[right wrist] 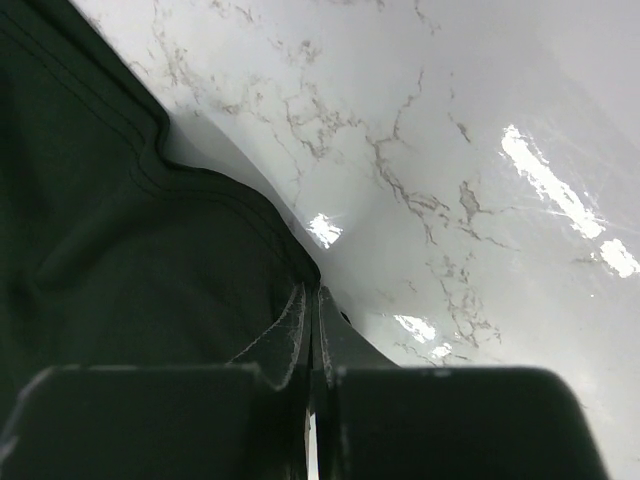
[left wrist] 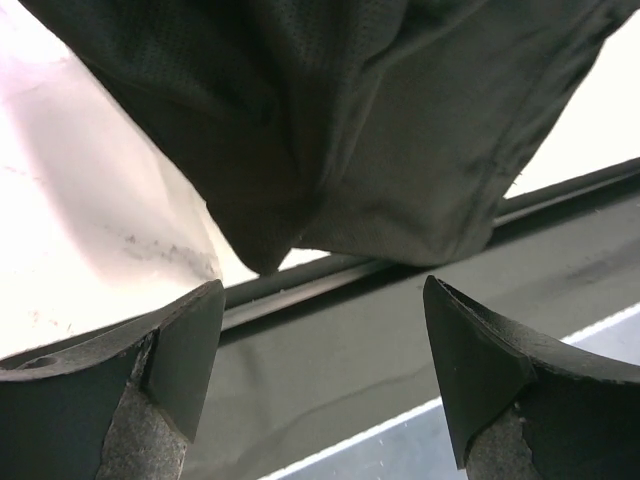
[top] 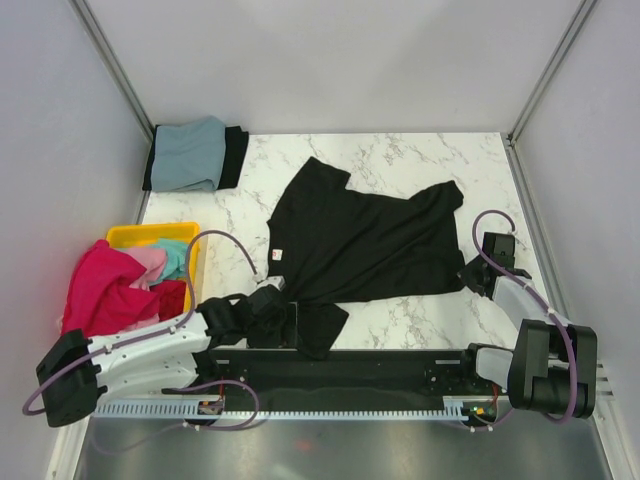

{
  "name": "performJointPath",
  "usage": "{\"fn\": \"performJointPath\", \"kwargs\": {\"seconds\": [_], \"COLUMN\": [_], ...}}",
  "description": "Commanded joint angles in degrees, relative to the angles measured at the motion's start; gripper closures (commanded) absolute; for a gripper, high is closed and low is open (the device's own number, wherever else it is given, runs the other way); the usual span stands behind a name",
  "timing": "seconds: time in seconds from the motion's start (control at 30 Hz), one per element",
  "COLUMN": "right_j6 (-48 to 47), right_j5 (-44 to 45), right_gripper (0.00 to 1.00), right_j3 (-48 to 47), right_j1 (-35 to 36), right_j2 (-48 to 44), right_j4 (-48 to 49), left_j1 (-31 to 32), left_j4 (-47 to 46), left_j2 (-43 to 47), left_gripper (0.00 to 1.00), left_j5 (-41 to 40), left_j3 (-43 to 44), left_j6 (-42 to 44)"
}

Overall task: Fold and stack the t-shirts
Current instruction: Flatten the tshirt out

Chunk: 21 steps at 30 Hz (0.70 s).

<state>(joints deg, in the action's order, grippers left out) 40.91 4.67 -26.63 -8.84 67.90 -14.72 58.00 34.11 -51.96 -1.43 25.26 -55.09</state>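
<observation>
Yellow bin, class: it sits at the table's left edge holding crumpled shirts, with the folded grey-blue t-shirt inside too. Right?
No. The folded grey-blue t-shirt lies outside the yellow bin, at the far left corner of the table, as the top external view shows. The rest holds.

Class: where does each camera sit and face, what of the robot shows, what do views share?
Top: above and behind, facing down at the table; left arm and right arm show.
Left wrist: faces the black t-shirt past the open left end effector.
Right wrist: faces table and shirt edge past the shut right end effector.
All share the shirt.
</observation>
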Motion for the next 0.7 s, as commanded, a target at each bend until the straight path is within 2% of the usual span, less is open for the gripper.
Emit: {"fn": "performJointPath", "kwargs": {"seconds": [0.0, 0.3, 0.37, 0.4, 0.43, 0.5, 0.53, 0.67], "right_j6": [-1.53, -3.38, -3.64, -3.90, -4.08, -3.99, -3.64, -1.97], "right_j5": [-1.85, -3.79, -3.87, -3.79, -3.79, -4.05, -4.31, -6.94], "right_gripper": [1.00, 1.00, 1.00, 1.00, 1.00, 1.00, 1.00, 1.00], "right_j3": [1.50, 0.09, 0.09, 0.18, 0.18, 0.09, 0.09, -2.62], "right_j1": [0.05, 0.05, -0.03, 0.05, -0.03, -0.03, -0.04, -0.04], "right_j2": [0.13, -0.22, -0.13, -0.13, -0.13, -0.57, -0.84, -3.55], "right_j4": [-1.01, -1.36, -1.28, -1.19, -1.10, -1.19, -1.27, -4.51], "left_j1": [0.97, 2.82, 2.91, 2.82, 2.91, 2.91, 2.91, 2.91], "left_j4": [-6.59, -9.59, -10.20, -10.38, -10.46, -10.47, -10.29, -3.46], "left_j2": [-2.52, -11.30, -12.36, -13.15, -13.60, -14.13, -14.04, -9.75], "left_gripper": [0.12, 0.25, 0.30, 0.36, 0.51, 0.73, 0.97, 0.98], "left_j5": [-1.82, -6.56, -8.14, -8.58, -9.02, -10.43, -10.96, -14.73], "left_j3": [-1.09, 0.67, 1.02, 1.28, 1.46, 2.25, 2.69, 10.22], "left_j6": [-3.01, -5.46, -5.55, -5.55, -5.47, -5.12, -4.94, -2.92]}}
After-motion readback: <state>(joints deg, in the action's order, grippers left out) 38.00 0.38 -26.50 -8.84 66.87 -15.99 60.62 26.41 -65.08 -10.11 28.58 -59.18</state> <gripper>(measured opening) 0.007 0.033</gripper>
